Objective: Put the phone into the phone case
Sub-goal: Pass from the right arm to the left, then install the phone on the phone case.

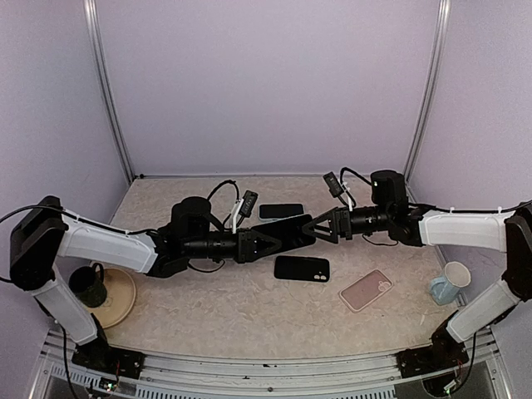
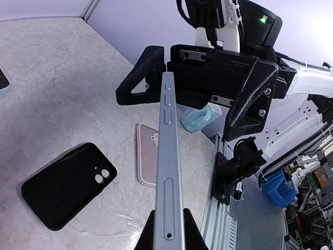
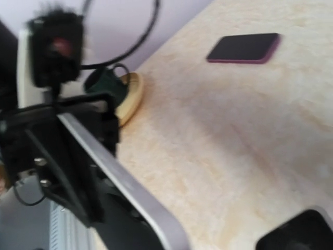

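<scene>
Phone held in mid-air between both arms, above the cases.
Top view: the left end effector [image 1: 281, 238] is clamped on the phone [image 1: 294, 232] above the counter [image 1: 249, 307]; the right end effector [image 1: 311, 226] meets it from the right. The black case [image 1: 302, 268] lies just nearer, the pink case [image 1: 366, 290] to its right, and a second phone [image 1: 281, 211] farther back. Left wrist: the phone is pinched edge-on, and the right end effector's jaws stand apart either side of its far end. Right wrist: blurred; the phone's silver edge crosses the frame, with a mug [image 3: 106, 83] beyond.
</scene>
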You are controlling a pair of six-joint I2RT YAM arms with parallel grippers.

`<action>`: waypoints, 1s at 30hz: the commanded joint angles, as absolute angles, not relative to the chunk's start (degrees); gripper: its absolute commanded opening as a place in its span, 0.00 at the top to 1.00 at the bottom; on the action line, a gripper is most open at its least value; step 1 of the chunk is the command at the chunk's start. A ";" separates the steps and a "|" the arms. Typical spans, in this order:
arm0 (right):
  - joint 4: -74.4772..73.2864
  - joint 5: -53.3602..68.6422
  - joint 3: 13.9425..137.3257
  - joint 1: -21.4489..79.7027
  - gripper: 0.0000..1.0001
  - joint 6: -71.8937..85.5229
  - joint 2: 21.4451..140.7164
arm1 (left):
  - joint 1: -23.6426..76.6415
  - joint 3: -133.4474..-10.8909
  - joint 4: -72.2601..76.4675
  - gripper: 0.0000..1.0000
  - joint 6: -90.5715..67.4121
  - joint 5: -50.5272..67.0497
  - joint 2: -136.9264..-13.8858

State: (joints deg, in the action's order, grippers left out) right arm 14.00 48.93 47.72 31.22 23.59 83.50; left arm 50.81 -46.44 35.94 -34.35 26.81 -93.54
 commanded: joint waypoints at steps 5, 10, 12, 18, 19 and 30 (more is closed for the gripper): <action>7.52 39.77 47.27 30.85 0.00 22.93 79.81 | 51.96 -46.17 34.10 1.00 -31.09 23.23 -90.66; 3.14 37.64 47.95 30.43 0.00 24.86 80.24 | 53.00 -47.51 30.56 1.00 -29.87 22.17 -91.42; 4.25 38.40 46.68 29.97 0.00 26.16 80.16 | 53.48 -48.33 28.10 1.00 -29.27 21.30 -92.20; 1.45 32.74 45.37 29.18 0.00 27.72 79.59 | 53.80 -51.27 22.44 1.00 -27.52 21.64 -94.22; 0.57 30.75 45.31 29.18 0.00 28.17 79.40 | 53.79 -51.66 21.95 1.00 -27.19 21.98 -94.61; -3.25 25.18 42.24 29.10 0.00 32.01 79.97 | 49.87 -55.14 19.27 1.00 -28.48 23.44 -97.59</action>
State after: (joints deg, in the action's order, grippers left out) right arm -1.08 28.91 43.72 29.67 29.85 80.73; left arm 51.99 -51.33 18.76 -28.49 22.02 -95.55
